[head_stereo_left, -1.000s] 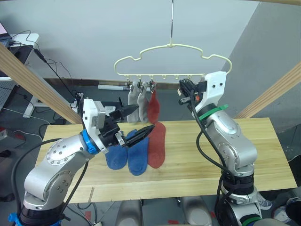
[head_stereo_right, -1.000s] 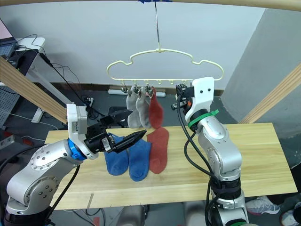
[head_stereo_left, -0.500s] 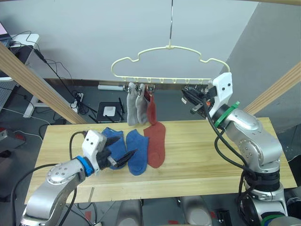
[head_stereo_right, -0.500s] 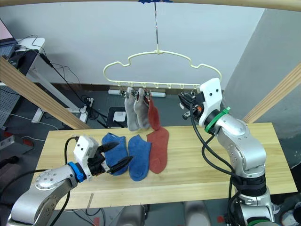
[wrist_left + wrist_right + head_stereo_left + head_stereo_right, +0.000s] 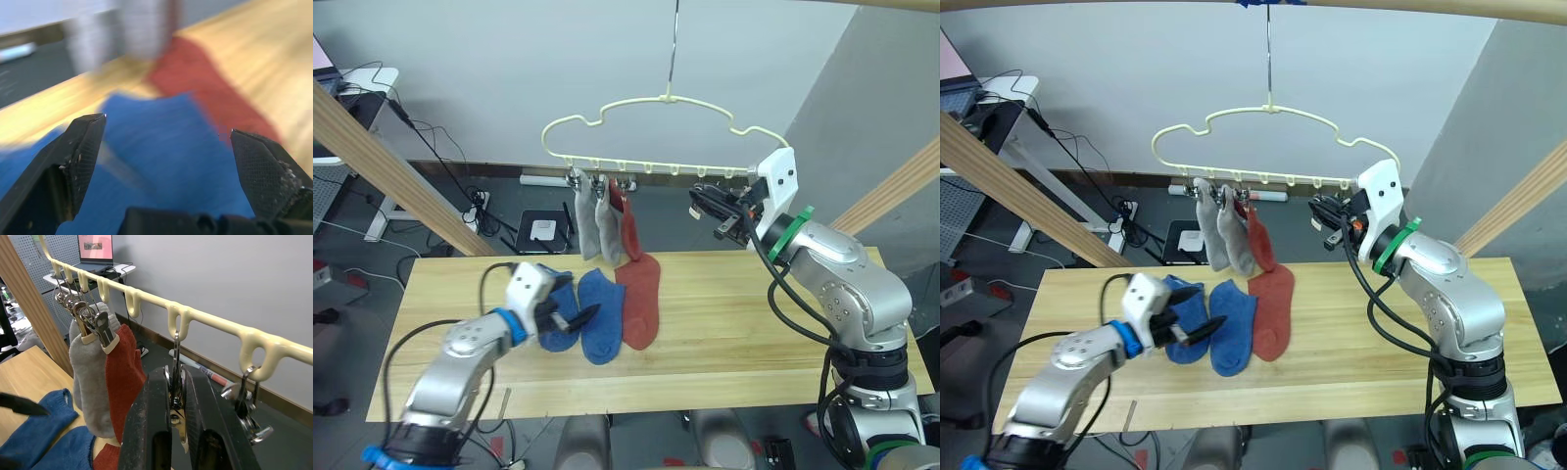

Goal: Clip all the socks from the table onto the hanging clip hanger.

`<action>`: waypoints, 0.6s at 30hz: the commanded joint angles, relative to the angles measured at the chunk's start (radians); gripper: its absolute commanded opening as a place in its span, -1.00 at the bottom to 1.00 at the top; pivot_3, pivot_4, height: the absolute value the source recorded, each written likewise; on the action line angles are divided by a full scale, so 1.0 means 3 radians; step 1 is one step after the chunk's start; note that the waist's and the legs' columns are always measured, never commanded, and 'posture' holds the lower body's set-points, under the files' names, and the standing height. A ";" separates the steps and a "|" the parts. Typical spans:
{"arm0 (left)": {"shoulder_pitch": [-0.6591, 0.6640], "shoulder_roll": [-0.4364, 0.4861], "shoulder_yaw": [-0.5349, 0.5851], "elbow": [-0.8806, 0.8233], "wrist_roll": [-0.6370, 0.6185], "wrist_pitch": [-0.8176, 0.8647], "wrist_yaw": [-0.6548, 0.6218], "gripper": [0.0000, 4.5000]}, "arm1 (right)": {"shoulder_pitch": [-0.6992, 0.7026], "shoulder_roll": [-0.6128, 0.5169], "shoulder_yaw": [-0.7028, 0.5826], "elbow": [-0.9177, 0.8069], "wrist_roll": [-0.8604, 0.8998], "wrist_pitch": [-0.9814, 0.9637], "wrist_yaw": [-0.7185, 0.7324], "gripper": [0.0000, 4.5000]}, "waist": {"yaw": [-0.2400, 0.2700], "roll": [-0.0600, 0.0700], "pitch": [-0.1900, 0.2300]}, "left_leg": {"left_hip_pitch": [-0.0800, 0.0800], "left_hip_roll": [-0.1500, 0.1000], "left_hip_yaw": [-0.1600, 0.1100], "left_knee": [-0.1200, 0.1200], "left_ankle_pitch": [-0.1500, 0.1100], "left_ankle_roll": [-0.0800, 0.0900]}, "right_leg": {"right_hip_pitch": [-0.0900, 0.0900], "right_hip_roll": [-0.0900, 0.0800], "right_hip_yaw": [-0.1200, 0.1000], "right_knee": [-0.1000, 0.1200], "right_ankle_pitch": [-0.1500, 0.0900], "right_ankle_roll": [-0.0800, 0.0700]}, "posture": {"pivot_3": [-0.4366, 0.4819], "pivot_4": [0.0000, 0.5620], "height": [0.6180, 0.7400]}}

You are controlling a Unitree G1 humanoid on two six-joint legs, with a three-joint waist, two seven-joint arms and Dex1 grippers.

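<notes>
Grey walls back the scene, with slanted squared wooden beams (image 5: 382, 166) at either side and a long table (image 5: 724, 323) of pale yellowish planks across the middle. Above it hangs one clip hanger (image 5: 666, 127), thin pale yellow-green wire with a wavy outline, on a long metal hook.

Six socks of soft knit, counted by place: three hang and three lie flat. Clipped side by side under the hanger's left end are two light grey socks (image 5: 592, 223) and one rust red sock (image 5: 631, 233), the red one nearest the middle. On the table below lie two blue socks (image 5: 602, 313), touching along their edges, and a second rust red one (image 5: 639, 299) touching the inner blue sock.

Of the small metal clips (image 5: 176, 382), shiny and narrow, the right wrist view shows two bare ones near the hanger's right end.

Raised at that end, the right gripper (image 5: 172, 404) has its black fingers clenched on one bare clip. Low over the table, the left gripper (image 5: 570, 318) holds its textured fingers (image 5: 80, 147) spread wide and released, just above the blue socks.
</notes>
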 commanded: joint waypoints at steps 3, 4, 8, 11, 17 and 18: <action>-0.0622 -0.0390 -0.0610 0.0639 0.0586 -0.0430 0.0006 1.00 | 0.0008 0.0009 -0.0051 -0.0077 0.0026 0.0025 -0.0098 -0.98 | -0.0008 0.0000 -0.0001 | 0.0002 -0.0001 0.0000 0.0003 0.0000 0.0000 | 0.0002 0.0000 0.0000 0.0003 0.0000 0.0000 | -0.43 0.08 1.00; -0.0740 -0.0492 -0.0674 0.0821 0.0659 -0.0488 0.0027 1.00 | 0.0009 0.0010 -0.0049 -0.0084 0.0028 0.0032 -0.0111 -0.98 | -0.0013 0.0000 -0.0001 | 0.0002 -0.0001 0.0000 0.0004 0.0000 0.0000 | 0.0002 0.0001 -0.0001 0.0004 0.0000 0.0000 | -0.43 0.08 1.00; -0.1144 -0.0789 -0.0895 0.1544 0.1003 -0.0691 0.0135 1.00 | 0.0007 0.0015 -0.0048 -0.0103 0.0018 0.0041 -0.0169 -0.98 | -0.0045 -0.0001 -0.0001 | 0.0002 -0.0001 0.0001 0.0004 0.0000 0.0000 | 0.0003 0.0000 0.0001 0.0005 0.0001 0.0000 | -0.48 0.07 1.00; -0.1379 -0.0924 -0.1049 0.1993 0.1280 -0.0783 0.0226 1.00 | -0.0005 0.0013 -0.0048 -0.0109 0.0011 0.0046 -0.0213 -0.98 | -0.0078 -0.0002 -0.0002 | 0.0001 -0.0002 -0.0001 0.0003 0.0000 0.0000 | 0.0002 0.0001 -0.0002 0.0005 0.0001 0.0000 | -0.50 0.08 1.00; -0.1461 -0.0904 -0.1183 0.2168 0.1549 -0.0929 0.0156 0.61 | -0.0001 0.0000 -0.0055 -0.0137 0.0027 0.0073 -0.0262 -0.98 | -0.0112 -0.0002 -0.0002 | 0.0003 -0.0002 -0.0001 0.0004 0.0000 0.0000 | 0.0003 0.0000 -0.0001 0.0008 0.0001 0.0000 | -0.54 0.11 1.00; -0.1455 -0.0902 -0.1176 0.2172 0.1551 -0.0961 0.0143 0.46 | 0.0000 -0.0001 -0.0058 -0.0136 0.0028 0.0075 -0.0266 -0.98 | -0.0117 -0.0002 -0.0002 | 0.0004 -0.0002 -0.0001 0.0004 0.0000 0.0000 | 0.0004 0.0000 -0.0001 0.0008 0.0001 0.0000 | -0.54 0.11 1.00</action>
